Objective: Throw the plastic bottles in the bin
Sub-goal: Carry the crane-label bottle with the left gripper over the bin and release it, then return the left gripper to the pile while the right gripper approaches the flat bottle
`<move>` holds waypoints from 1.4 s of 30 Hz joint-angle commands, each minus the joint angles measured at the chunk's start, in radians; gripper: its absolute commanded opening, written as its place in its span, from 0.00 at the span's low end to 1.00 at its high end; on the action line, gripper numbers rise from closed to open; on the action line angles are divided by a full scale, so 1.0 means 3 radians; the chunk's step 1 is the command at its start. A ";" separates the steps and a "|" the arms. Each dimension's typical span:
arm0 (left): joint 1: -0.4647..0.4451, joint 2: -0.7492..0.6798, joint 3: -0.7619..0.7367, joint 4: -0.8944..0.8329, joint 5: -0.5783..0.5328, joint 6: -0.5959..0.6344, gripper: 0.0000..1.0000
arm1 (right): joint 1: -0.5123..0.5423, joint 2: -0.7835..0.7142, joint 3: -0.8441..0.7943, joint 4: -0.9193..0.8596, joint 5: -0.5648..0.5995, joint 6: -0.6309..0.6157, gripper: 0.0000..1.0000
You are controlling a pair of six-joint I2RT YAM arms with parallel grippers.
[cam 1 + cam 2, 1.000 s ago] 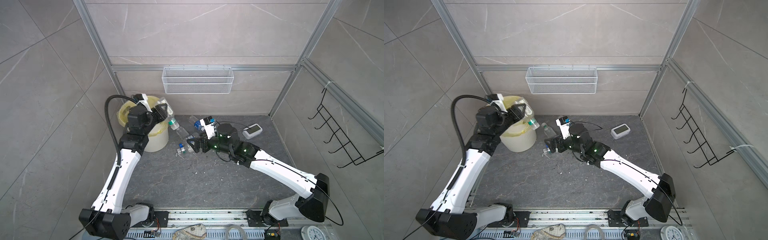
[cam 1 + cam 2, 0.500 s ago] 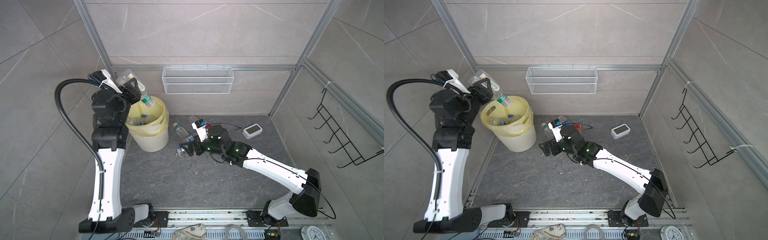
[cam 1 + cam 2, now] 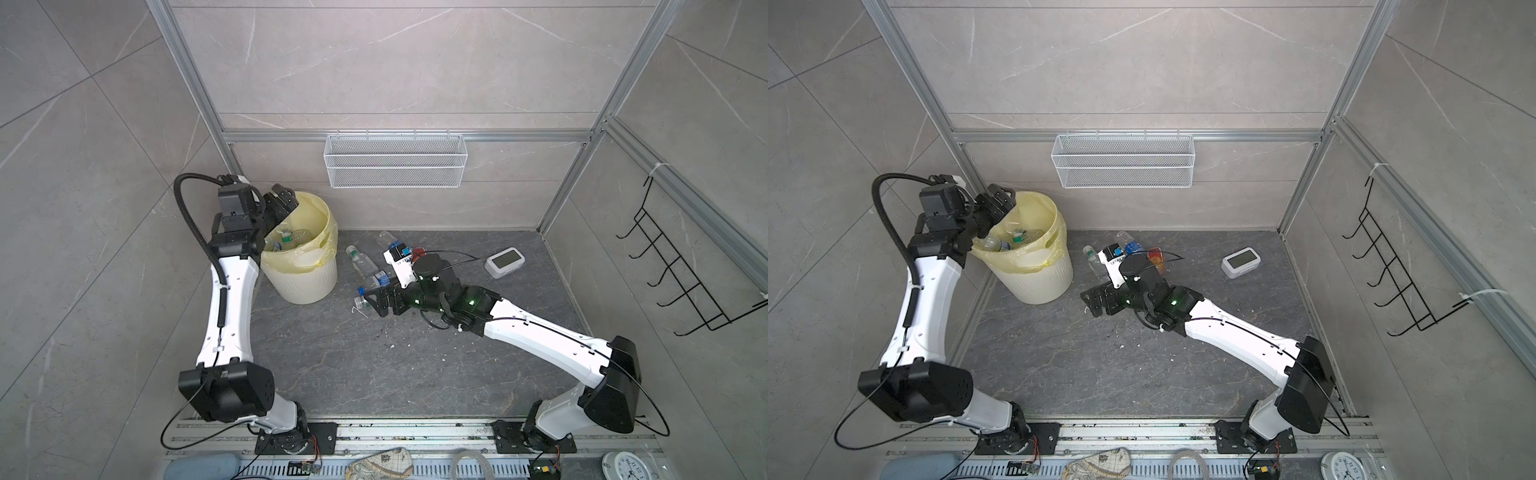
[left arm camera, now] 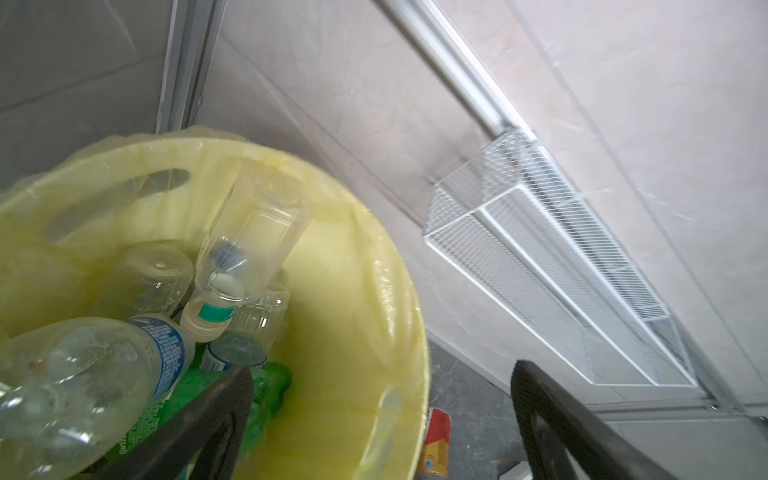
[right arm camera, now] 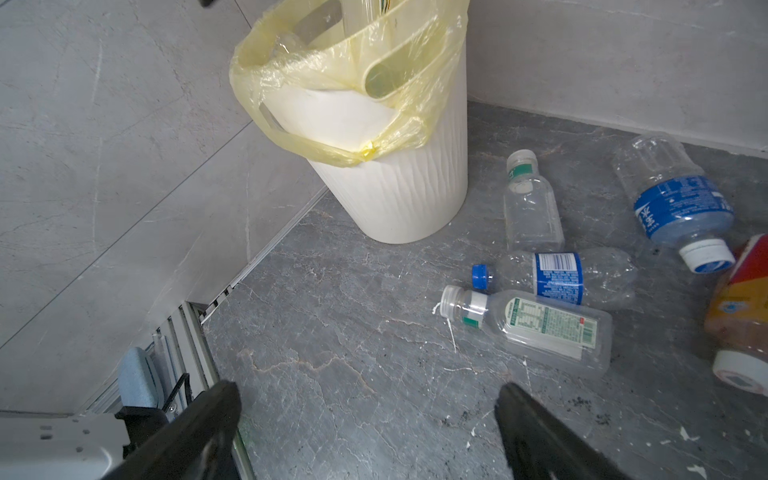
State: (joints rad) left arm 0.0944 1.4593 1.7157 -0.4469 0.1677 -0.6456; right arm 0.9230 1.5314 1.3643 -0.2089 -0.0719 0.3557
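Blue-label bottle (image 5: 557, 279), green-label bottle (image 5: 540, 328), print unreadable

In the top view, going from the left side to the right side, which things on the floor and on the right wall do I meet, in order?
bin → clear bottle with a green band → red bottle → clock → black hook rack

Grey floor (image 3: 374, 365), bin (image 3: 305, 284) standing, plastic bottles (image 5: 540, 328) lying loose, white clock (image 3: 504, 262)
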 commanded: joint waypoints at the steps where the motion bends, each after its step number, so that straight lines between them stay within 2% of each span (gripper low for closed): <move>1: -0.0247 -0.0373 -0.0087 0.0214 0.0037 0.0208 1.00 | 0.0025 0.0028 -0.0063 0.0123 0.0133 0.0135 0.99; 6: -0.0766 -0.0630 -0.0461 0.0307 -0.0086 0.0381 1.00 | -0.0002 0.0068 -0.0129 0.0154 0.0380 0.0287 0.99; 9: -0.0970 -0.0733 -0.0833 0.0421 -0.0069 0.0332 1.00 | -0.0038 0.0098 -0.0169 0.0113 0.0480 0.0384 0.99; 16: -0.1374 -0.0857 -0.1509 0.0759 -0.0074 0.0527 1.00 | -0.0253 0.0134 -0.0381 0.0144 0.0564 0.0704 0.99; 22: -0.1505 -0.0885 -0.1864 0.0909 -0.0121 0.0551 1.00 | -0.0444 0.0287 -0.0495 0.0124 0.0594 0.1020 0.99; 29: -0.1799 -0.0873 -0.1982 0.0905 -0.0344 0.0470 1.00 | -0.0578 0.0598 -0.0495 0.0263 0.0487 0.1486 0.99; 42: -0.1808 -0.0653 -0.2022 0.0845 -0.0354 0.0141 1.00 | -0.0736 0.1245 -0.0328 0.0614 0.0224 0.1988 0.99</move>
State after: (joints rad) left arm -0.4500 1.2545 1.1084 -0.2302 0.0715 -0.5755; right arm 0.7189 1.8717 1.2285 -0.0738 0.0231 0.8906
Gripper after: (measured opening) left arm 0.999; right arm 0.992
